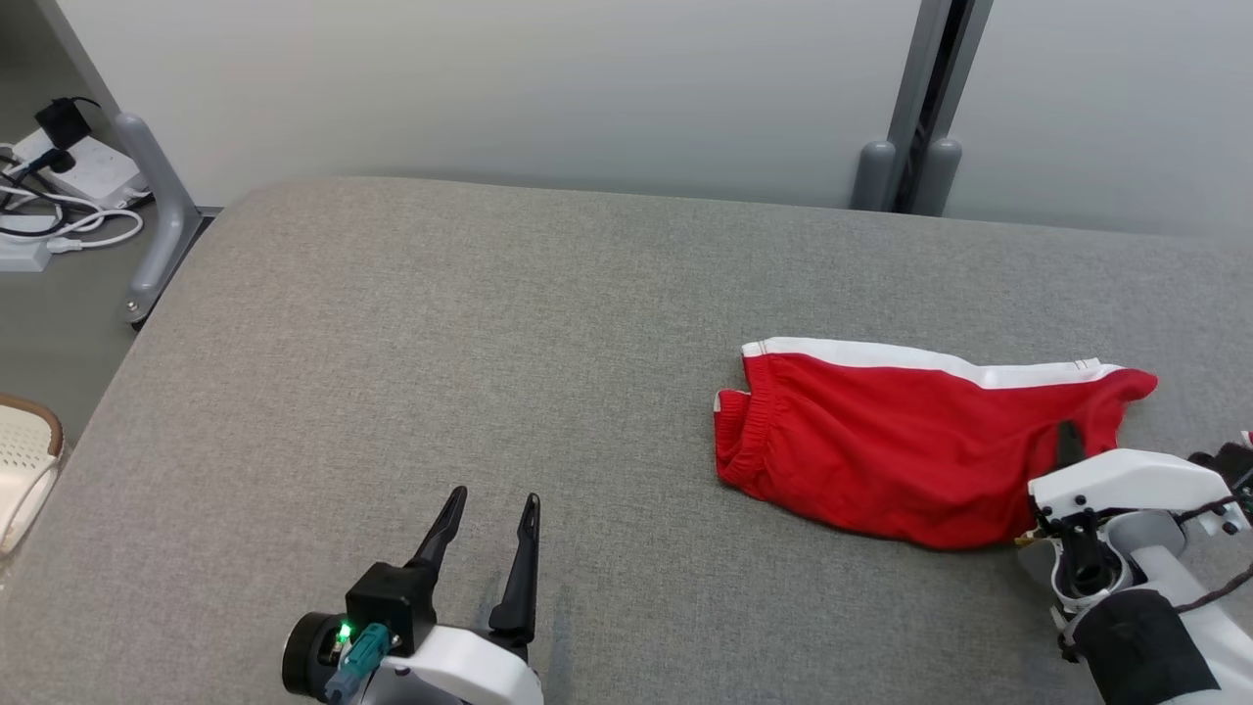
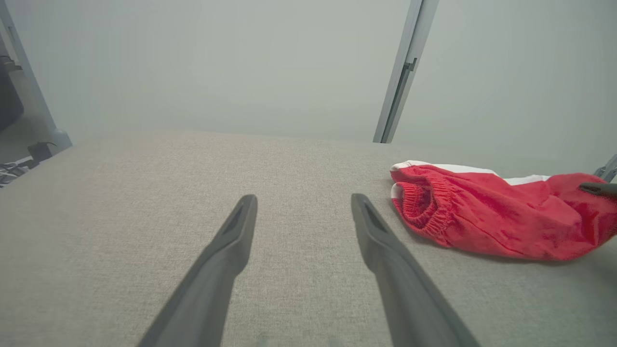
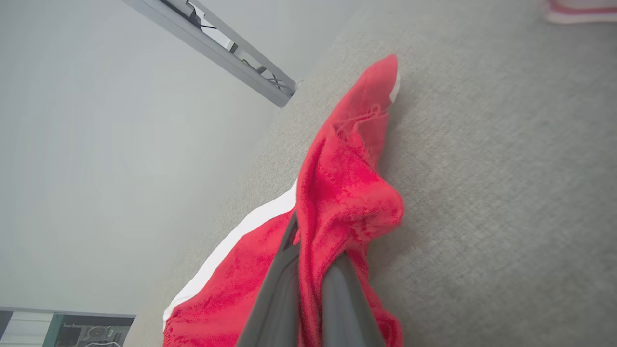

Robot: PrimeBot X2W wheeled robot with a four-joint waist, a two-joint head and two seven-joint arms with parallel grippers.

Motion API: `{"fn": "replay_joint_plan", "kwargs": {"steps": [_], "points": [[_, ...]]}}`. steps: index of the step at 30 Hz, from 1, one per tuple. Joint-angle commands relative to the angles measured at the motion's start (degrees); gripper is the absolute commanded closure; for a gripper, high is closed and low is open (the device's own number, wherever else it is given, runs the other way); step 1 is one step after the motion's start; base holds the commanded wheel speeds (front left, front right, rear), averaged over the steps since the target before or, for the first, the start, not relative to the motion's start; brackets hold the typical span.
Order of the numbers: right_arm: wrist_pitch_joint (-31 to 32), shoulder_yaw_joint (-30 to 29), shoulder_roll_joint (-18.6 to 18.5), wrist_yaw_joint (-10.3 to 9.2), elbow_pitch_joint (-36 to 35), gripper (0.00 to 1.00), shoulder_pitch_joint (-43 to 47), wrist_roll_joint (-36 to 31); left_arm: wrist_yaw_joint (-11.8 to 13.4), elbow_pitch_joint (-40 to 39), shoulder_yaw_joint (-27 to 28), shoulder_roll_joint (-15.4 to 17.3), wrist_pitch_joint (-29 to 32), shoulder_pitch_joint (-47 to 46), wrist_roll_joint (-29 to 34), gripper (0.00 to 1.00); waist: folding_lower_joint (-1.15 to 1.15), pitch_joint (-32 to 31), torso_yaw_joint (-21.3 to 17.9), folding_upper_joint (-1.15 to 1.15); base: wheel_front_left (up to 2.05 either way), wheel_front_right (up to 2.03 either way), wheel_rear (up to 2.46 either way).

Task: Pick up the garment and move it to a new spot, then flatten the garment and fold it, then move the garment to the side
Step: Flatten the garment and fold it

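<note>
Right hand (image 1: pixel 1067 443) pinched shut on one red garment (image 1: pixel 881 441), right side of grey worktop (image 1: pixel 440 343); left hand (image 1: pixel 494 494) spread wide, empty, near left.

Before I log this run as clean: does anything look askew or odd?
The red shorts lie rumpled on the grey surface, one end bunched in the shut right end effector. Nothing spilled or damaged.
</note>
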Motion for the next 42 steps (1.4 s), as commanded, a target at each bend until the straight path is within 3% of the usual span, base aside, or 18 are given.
{"fn": "replay_joint_plan", "kwargs": {"steps": [1, 12, 20, 33, 34, 35, 42], "points": [[-0.9, 1.4, 0.3, 0.00, -1.2, 1.00, -0.5, -1.6, -0.2, 0.2, 0.5, 0.3, -0.2, 0.8, 0.4, 0.00, 0.00, -0.4, 0.6, 0.00, 0.00, 0.00, 0.00], [-1.0, 9.1, 2.8, 0.00, -10.0, 1.00, 2.0, -4.8, -0.2, 0.5, 0.9, 0.2, -0.2, 1.7, -0.1, 0.00, 0.00, -1.5, 3.7, 0.00, 0.00, 0.00, 0.00], [1.8, 20.1, 3.0, 0.00, -18.6, 1.00, 7.9, 1.6, 0.0, 0.5, 1.1, 0.2, -0.2, 2.5, -0.9, 0.00, 0.00, -2.0, 5.9, 0.00, 0.00, 0.00, 0.00], [1.1, 32.7, 3.1, 0.00, -15.4, 1.00, 6.6, 6.5, 0.3, 0.3, 0.4, 0.2, -0.2, 1.5, -1.6, 0.00, 0.00, -0.3, 7.2, 0.00, 0.00, 0.00, 0.00], [1.0, 33.4, 3.1, 0.00, -15.0, 0.84, 6.1, 6.6, 0.3, 0.4, 0.3, 0.2, -0.2, 1.5, -1.6, 0.00, 0.00, -0.2, 7.3, 0.00, 0.00, 0.00, 0.00], [0.8, 33.8, 3.1, 0.00, -14.7, 0.00, 5.8, 6.9, 0.3, 0.4, 0.3, 0.2, -0.2, 1.5, -1.7, 0.00, 0.00, -0.1, 7.3, 0.00, 0.00, 0.00, 0.00], [-0.4, 37.7, 3.1, 0.00, -15.6, 0.00, 4.6, 8.4, 0.4, 0.6, 0.2, 0.2, -0.2, 1.4, -2.0, 0.00, 0.00, 0.3, 7.4, 0.00, 0.00, 0.00, 0.00]]}}
